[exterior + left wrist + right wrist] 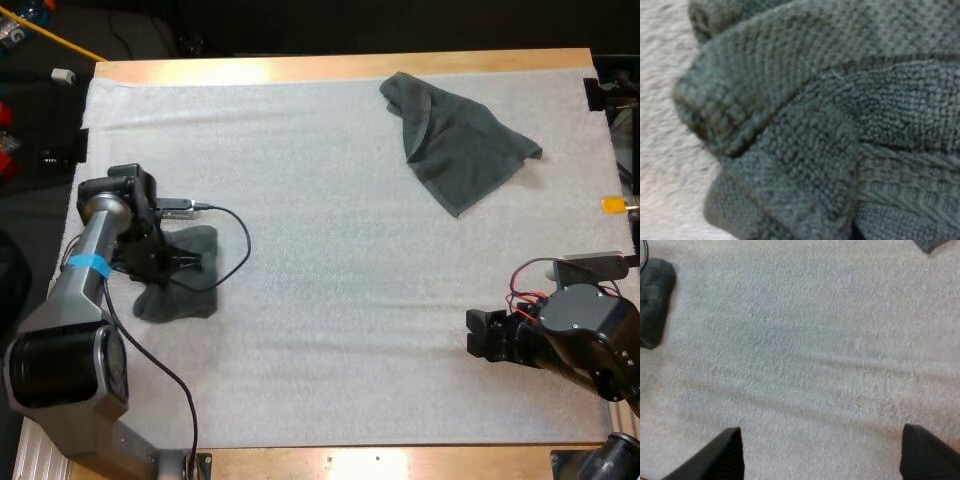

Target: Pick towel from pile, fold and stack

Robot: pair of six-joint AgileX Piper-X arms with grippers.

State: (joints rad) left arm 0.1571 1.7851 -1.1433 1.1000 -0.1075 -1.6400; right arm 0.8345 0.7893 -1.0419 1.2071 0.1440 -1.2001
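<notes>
A crumpled dark grey-green towel lies at the left side of the white mat. My left gripper is down on top of it, and the left wrist view looks straight onto the towel's folds from very close. A second towel lies loosely spread at the far right of the mat. My right gripper hovers high over bare mat at the near right, open with nothing between its fingers. The right wrist view also catches the crumpled towel and a corner of the spread towel.
The wooden table edge borders the mat on the far side. A wide stretch of bare mat separates the two towels and the two arms.
</notes>
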